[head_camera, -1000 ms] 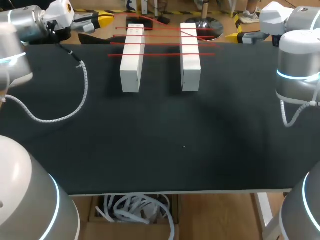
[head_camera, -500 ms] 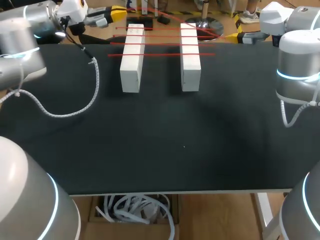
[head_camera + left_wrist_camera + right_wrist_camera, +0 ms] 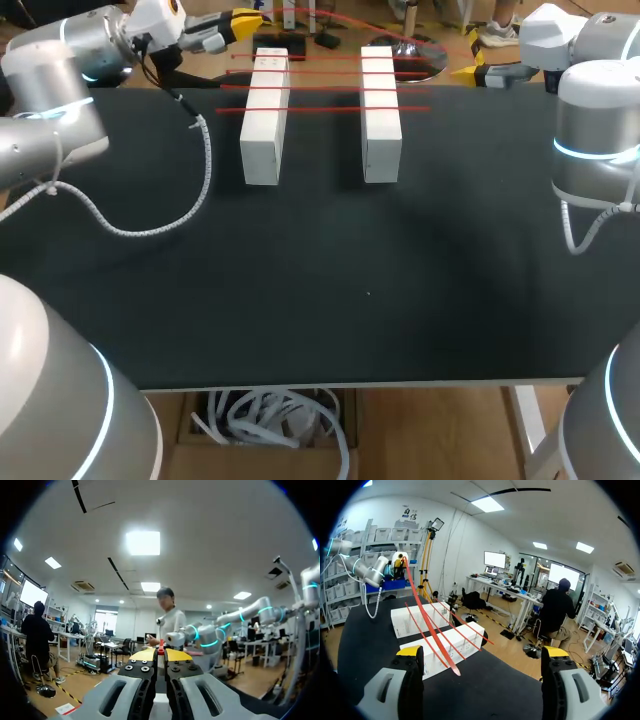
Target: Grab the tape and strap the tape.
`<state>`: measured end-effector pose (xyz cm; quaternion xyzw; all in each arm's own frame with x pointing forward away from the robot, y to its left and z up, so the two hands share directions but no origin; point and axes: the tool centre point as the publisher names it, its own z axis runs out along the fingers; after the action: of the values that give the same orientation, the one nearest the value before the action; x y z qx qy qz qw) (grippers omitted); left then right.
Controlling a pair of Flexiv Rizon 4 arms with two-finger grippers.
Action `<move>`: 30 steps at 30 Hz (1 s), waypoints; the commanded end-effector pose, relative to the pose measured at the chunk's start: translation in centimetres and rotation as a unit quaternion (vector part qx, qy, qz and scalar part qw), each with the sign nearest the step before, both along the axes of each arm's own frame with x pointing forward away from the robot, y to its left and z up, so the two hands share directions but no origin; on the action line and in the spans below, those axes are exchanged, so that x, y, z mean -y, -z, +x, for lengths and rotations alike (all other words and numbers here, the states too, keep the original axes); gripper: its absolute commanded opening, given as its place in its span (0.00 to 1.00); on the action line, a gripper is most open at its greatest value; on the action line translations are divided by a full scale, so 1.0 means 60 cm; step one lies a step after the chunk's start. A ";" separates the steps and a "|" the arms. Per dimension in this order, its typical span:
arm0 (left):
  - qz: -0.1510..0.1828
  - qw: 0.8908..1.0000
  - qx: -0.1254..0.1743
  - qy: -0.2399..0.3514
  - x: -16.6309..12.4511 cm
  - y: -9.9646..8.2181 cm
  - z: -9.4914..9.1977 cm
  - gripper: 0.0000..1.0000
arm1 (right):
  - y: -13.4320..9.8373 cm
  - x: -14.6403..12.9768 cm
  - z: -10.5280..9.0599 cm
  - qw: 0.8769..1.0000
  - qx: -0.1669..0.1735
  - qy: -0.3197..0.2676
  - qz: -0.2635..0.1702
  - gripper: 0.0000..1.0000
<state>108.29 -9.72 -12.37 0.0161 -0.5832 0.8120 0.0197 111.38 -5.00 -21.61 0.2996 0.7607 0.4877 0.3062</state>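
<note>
The head view looks steeply down from above and behind onto the whole black table (image 3: 400, 300). The left wrist view looks level past the left gripper (image 3: 160, 655) into the room, off the table. The right wrist view looks low across the table past the right gripper (image 3: 482, 652), sharing the white blocks (image 3: 264, 130) and red tape (image 3: 320, 88) with the head view.

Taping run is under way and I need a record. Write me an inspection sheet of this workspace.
surface: black table.
job's things: two white blocks lie side by side at the far end. Strands of red tape cross both, and one loose strand runs from the left gripper toward the right.
clutter: nothing seen.
grippers: left gripper shut on the red tape; right gripper open, holding nothing.
cables: white spiral-wrapped cable from the left arm hangs looped over the table.
surroundings: nobody reaches over the table.
</note>
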 end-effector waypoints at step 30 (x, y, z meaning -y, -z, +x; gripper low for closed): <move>-0.017 1.000 0.009 0.002 0.036 -0.023 -0.006 0.00 | 0.000 0.000 0.000 1.000 0.000 0.000 0.000 1.00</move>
<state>108.05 -11.49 -10.91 0.0055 -0.5708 0.8209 0.0192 111.38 -5.00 -21.61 0.2996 0.7607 0.4877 0.3062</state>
